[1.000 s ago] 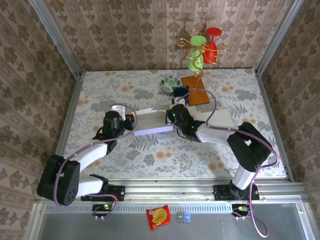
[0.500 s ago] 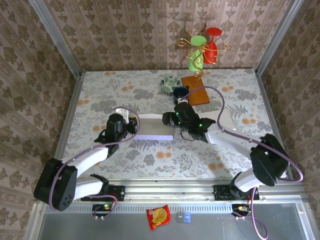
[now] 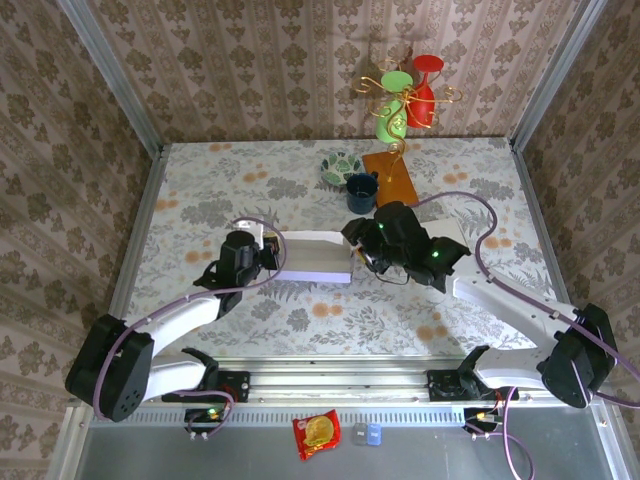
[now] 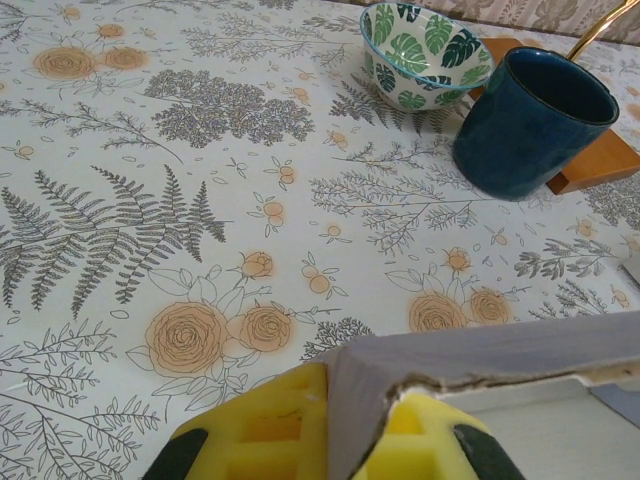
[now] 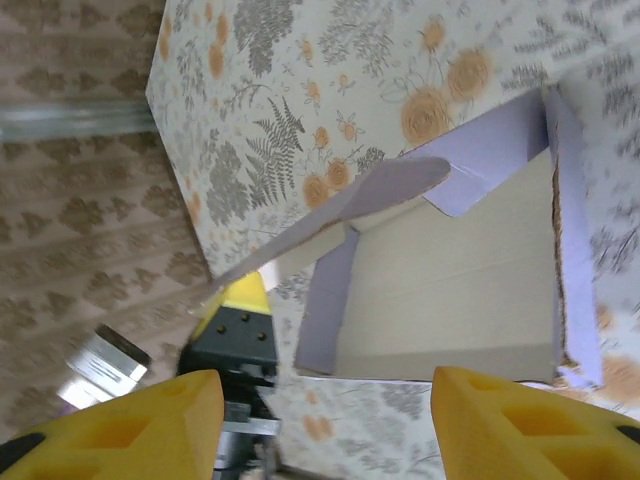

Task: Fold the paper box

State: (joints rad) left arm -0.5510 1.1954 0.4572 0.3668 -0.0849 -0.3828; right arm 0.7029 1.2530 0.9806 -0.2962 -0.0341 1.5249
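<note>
lavender paper box (image 3: pixel 312 258) pinched by left gripper (image 4: pixel 345 425), right gripper (image 5: pixel 325 405) spread above.

The left hand (image 4: pixel 350 425) is sitting at the bottom of the view, its yellow fingers (image 4: pixel 265 430) pinching a grey flap of the paper box (image 4: pixel 480 350) between them. The flap's torn-looking edge is running off to the right, tilting slightly upward. Beyond it, the floral-patterned table (image 4: pixel 150 150) is stretching away. A dark blue mug (image 4: pixel 530 125) is standing upright at the far right, touching a wooden board (image 4: pixel 600 160), with a leaf-patterned bowl (image 4: pixel 425 40) sitting just beside it, to its left.
</note>
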